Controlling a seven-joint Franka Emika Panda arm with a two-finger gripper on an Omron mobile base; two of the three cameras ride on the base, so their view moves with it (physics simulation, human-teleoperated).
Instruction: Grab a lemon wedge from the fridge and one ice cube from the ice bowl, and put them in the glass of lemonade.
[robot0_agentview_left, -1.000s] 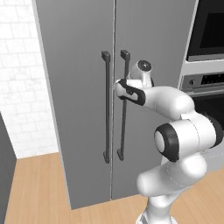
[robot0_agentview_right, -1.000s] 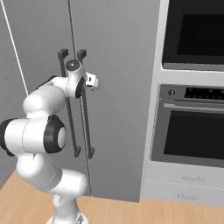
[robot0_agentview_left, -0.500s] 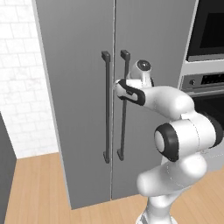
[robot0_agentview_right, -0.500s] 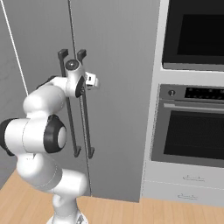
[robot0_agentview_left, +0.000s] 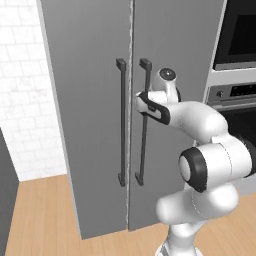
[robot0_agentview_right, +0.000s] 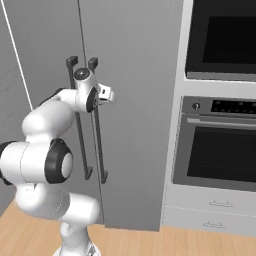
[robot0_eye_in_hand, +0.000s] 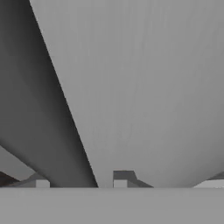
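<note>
1. The fridge (robot0_agentview_left: 90, 125) is the largest thing, a tall grey cabinet with the left door closed and the right door slightly ajar; in the left base view it runs from 12 o'clock down to 6 o'clock. In the right base view (robot0_agentview_right: 130, 100) it takes up the picture's 9 to 12 o'clock part.
2. The black built-in oven (robot0_agentview_right: 220, 155) stands just beside the fridge, at 3 o'clock in the right base view, with a second dark oven window (robot0_agentview_right: 222, 40) above it at 1 o'clock.
3. The wood floor (robot0_agentview_left: 40, 215) lies at 7 o'clock in the left base view.
4. Two long dark bar handles flank the door seam: the left-door handle (robot0_agentview_left: 121, 125) and the right-door handle (robot0_agentview_left: 143, 145).
5. The gripper (robot0_agentview_left: 141, 104) sits at the right-door handle, near its top. In the hand view the dark bar (robot0_eye_in_hand: 39, 109) runs between the fingertips (robot0_eye_in_hand: 121, 178), so the claw is pinching the handle.
</note>
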